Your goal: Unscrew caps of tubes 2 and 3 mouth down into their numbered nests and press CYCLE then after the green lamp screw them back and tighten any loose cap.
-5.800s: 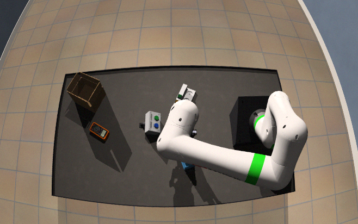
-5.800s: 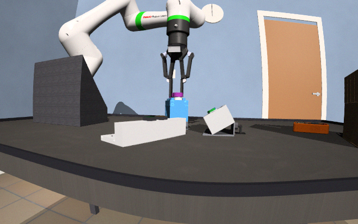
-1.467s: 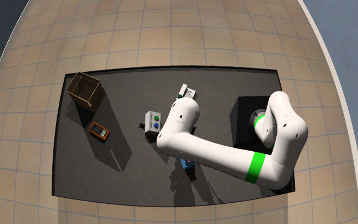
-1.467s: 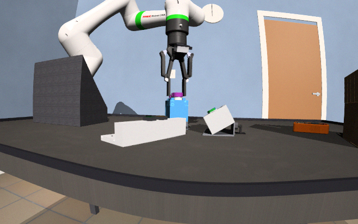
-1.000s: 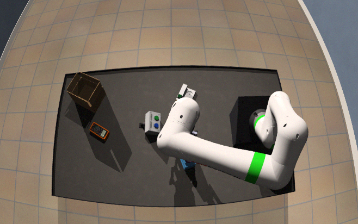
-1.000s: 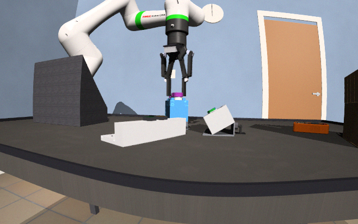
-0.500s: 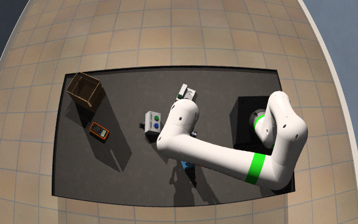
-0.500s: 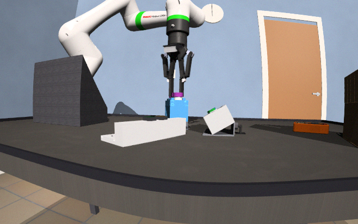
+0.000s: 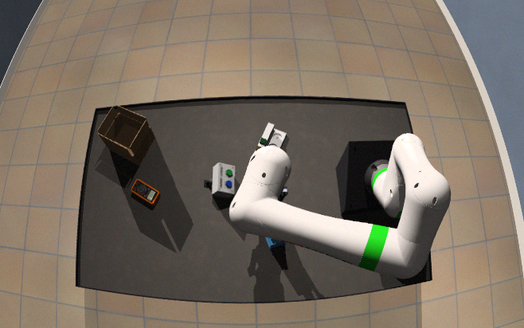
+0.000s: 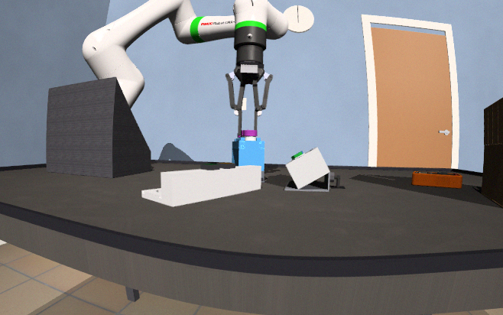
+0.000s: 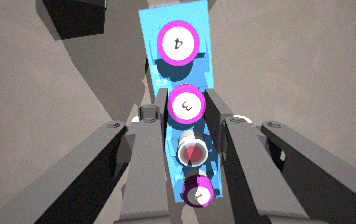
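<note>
The blue decapping station (image 11: 152, 35) (image 10: 248, 154) (image 9: 274, 243) holds its tubes in a row. In the wrist view, cap 4 (image 11: 178, 44) is farthest and cap 1 (image 11: 199, 192) nearest, both on their tubes. Tube 2 (image 11: 191, 153) stands open with red liquid showing. My gripper (image 11: 185, 102) (image 10: 248, 130) hangs straight down over the station, and its two fingers press the sides of the purple cap 3 (image 11: 186, 106) (image 10: 248, 133), which sits on its tube. In the top view the arm hides the gripper. The white cap tray (image 10: 206, 185) (image 9: 275, 136) lies nearby, and its nests are not visible.
The white key housing (image 9: 224, 177) (image 10: 307, 168) with the green key (image 9: 228, 172) and the blue key (image 9: 228, 184) stands beside the station. A cardboard box (image 9: 125, 133) and an orange multimeter (image 9: 145, 192) (image 10: 436, 179) lie further off. The arm's black pedestal (image 9: 358, 175) (image 10: 88, 130) stands at the other end.
</note>
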